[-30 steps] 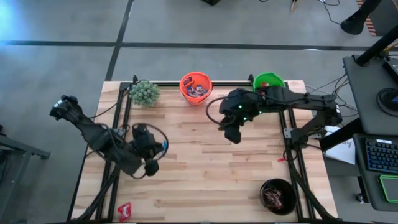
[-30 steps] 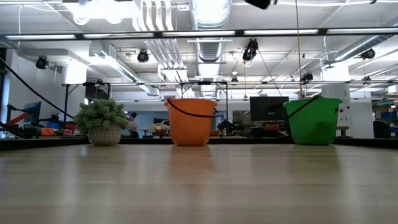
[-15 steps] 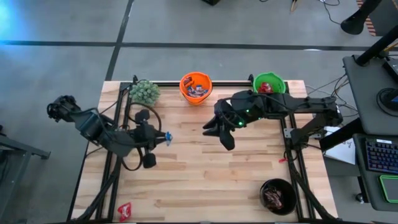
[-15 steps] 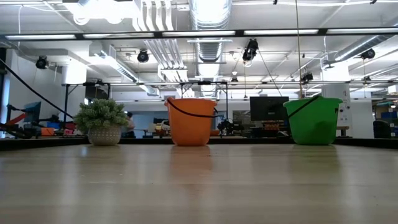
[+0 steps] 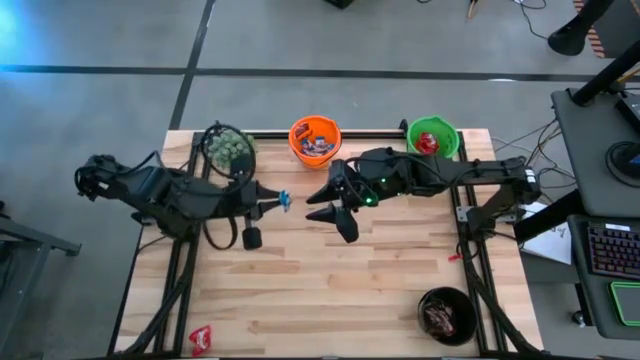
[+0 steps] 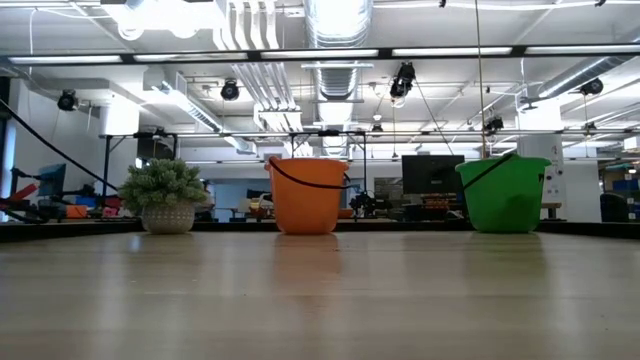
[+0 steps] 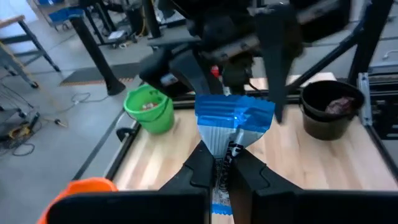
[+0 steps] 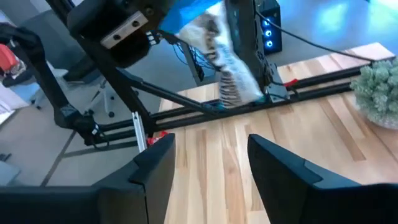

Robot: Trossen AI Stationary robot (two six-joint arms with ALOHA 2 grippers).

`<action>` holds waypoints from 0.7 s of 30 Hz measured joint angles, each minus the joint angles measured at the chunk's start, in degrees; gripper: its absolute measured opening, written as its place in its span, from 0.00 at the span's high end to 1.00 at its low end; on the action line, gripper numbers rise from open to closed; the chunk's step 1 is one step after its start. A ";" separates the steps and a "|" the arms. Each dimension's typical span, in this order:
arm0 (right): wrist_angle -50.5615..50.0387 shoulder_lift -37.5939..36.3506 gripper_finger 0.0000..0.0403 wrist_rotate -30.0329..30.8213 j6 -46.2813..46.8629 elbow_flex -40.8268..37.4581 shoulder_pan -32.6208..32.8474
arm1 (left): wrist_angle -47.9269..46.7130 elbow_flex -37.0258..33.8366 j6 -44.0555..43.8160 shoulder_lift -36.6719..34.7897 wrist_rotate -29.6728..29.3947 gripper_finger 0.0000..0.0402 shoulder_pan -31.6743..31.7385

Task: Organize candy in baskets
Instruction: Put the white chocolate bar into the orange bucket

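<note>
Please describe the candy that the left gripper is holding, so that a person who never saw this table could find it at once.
Look above the middle of the wooden table, in front of the orange basket. There the left gripper is shut on a candy in a light blue-and-white wrapper, facing the open right gripper. It is the only candy held in the air.

orange basket [image 5: 315,138] | green basket [image 5: 433,136] | black basket [image 5: 447,315] | blue-and-white candy [image 7: 234,120]

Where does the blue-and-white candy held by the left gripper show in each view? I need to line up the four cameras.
High: blue-and-white candy mid-table, between both grippers.
Low: not in it.
Left wrist: centre, clamped.
Right wrist: top, ahead of open fingers.
Shared landmark: fuzzy plant, except in left wrist.
</note>
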 joint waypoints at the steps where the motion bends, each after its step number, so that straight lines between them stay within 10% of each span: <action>1: 0.39 0.07 0.52 0.00 -0.44 0.00 0.00 | 0.57 0.00 0.78 0.11 0.77 1.00 0.76; 21: 5.29 0.70 0.51 10.19 -11.81 0.02 -0.22 | 8.52 0.00 6.58 0.92 22.30 1.00 11.81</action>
